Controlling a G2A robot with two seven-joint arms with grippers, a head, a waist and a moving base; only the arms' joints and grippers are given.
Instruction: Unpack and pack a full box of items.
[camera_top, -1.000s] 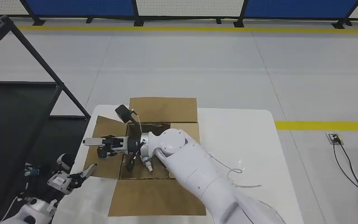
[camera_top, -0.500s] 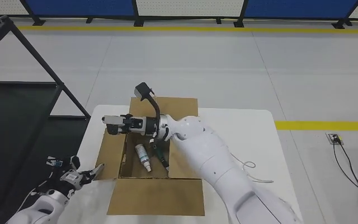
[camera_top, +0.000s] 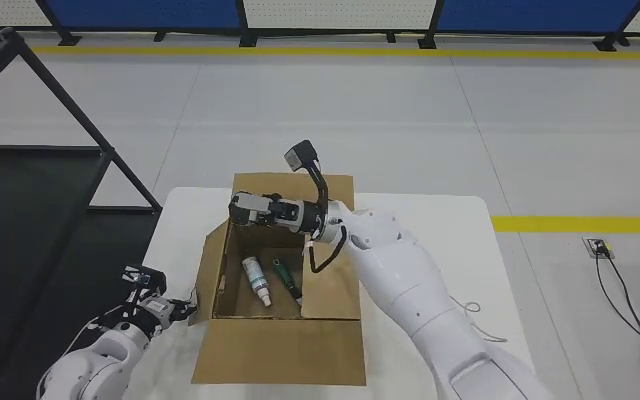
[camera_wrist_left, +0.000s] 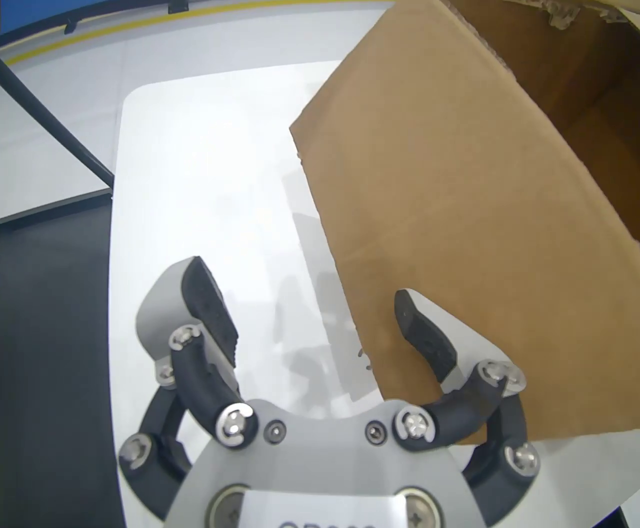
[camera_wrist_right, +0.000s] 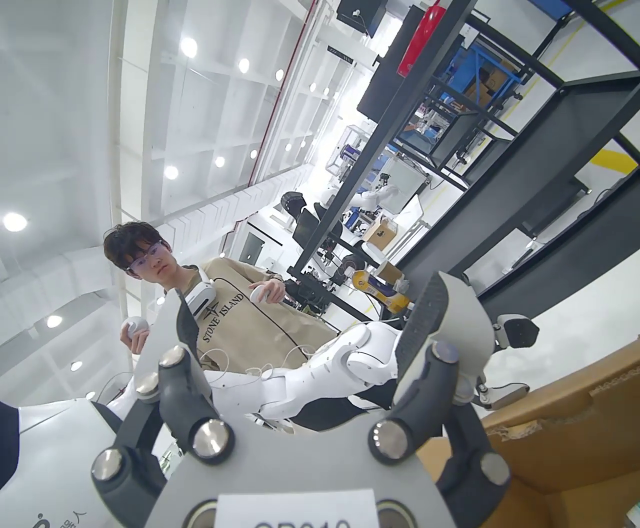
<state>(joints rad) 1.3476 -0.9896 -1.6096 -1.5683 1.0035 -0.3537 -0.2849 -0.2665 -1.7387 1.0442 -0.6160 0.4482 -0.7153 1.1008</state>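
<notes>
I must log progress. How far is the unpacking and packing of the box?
Done: the box stands with its flaps open. In hand: nothing; the right gripper, open, hovers over its far corner, the left gripper, open, is by a side flap. Left: a white bottle and a green item lie inside, so unpacking and repacking likely remain.

The left tool is held at the lower left of the top view, its fingers spread wide. The right arm is stretched from the lower right to the centre, the right tool being pointed leftward with fingers parted.
</notes>
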